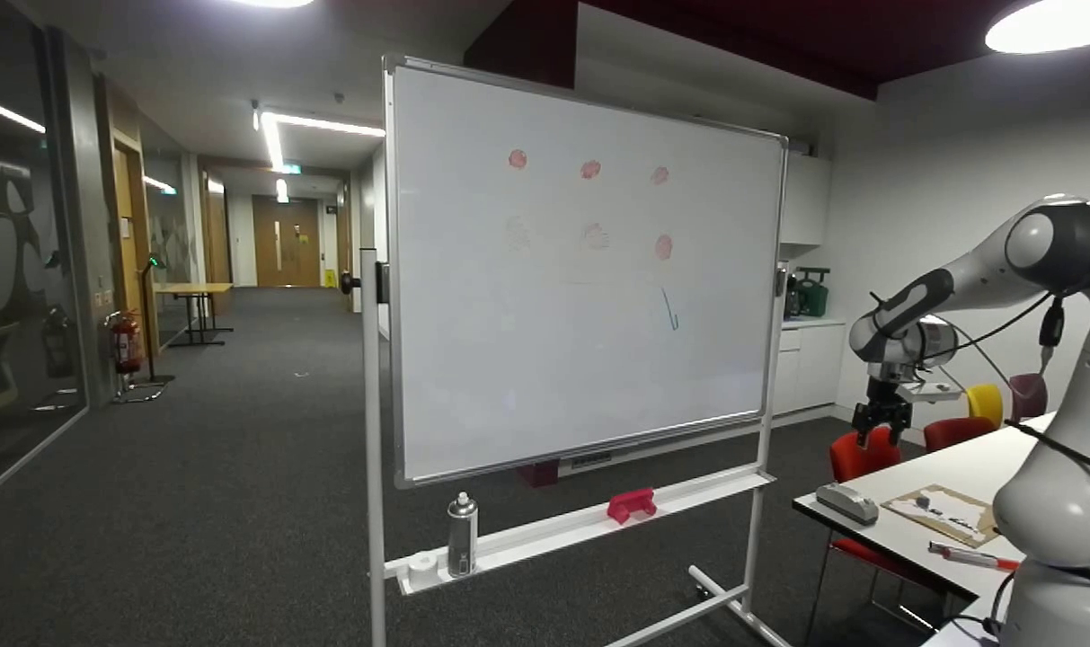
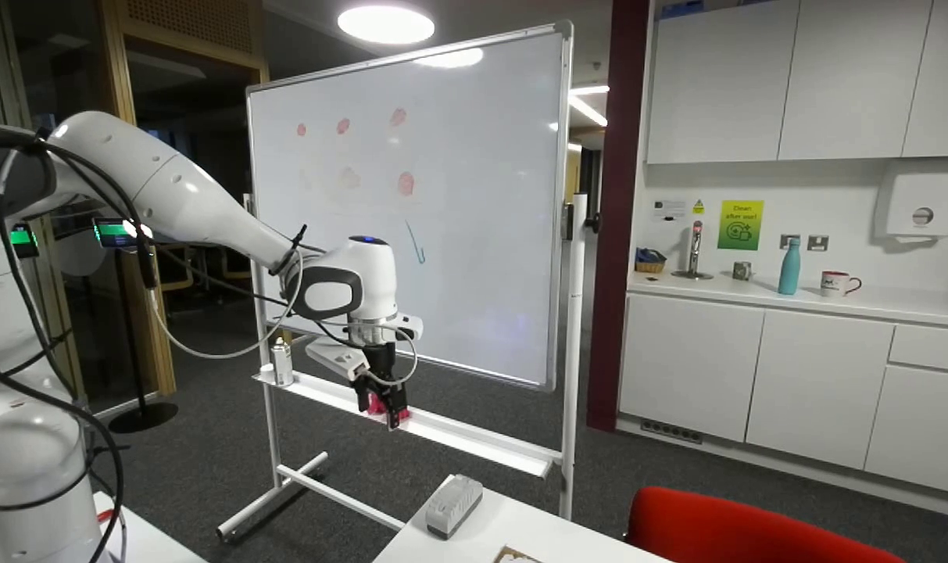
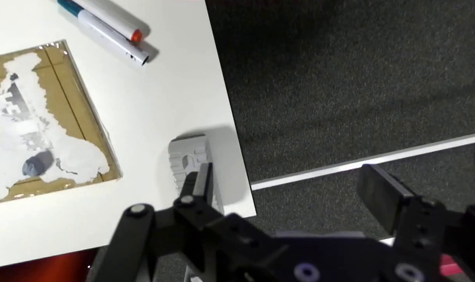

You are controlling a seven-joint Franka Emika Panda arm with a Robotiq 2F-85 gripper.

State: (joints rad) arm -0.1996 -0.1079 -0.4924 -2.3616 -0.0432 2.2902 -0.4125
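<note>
1. Black two-fingered gripper (image 3: 290,186): released, jaws wide apart w/ nothing btwn; hangs above ht. of white-topped bench (image 3: 174,90), nr its corner.
2. Nearest to it: long light-grey ridged block (image 3: 188,156), lying nr bench corner; gripper's apart from it, tho it hides part of it in wrist view.
3. Further along bench: brown cardboard square (image 3: 71,111) w/ torn white paper (image 3: 80,156) & small blue-grey lump (image 3: 33,166) on it.
4. Also on bench: teal-capped white marker (image 3: 111,36) & orange-red-ended white marker (image 3: 108,17), side by side.
5. By bench: red chair (image 2: 724,528).
6. Farther: white metal ledge (image 1: 553,536) w/ pinkish-red bracket-like piece (image 1: 632,506), upright silver spray can (image 1: 463,539) & white roll (image 1: 422,570).
7. Above ledge: lg. grey-framed whiteboard (image 1: 553,377) w/ 6 reddish smudges (image 1: 590,169), some faint, + 1 blue-green stroke (image 1: 669,310).
8. At back: white kitchen cupboards (image 2: 825,383), teal bottle (image 2: 789,267) & white-and-red mug (image 2: 837,284).
</note>
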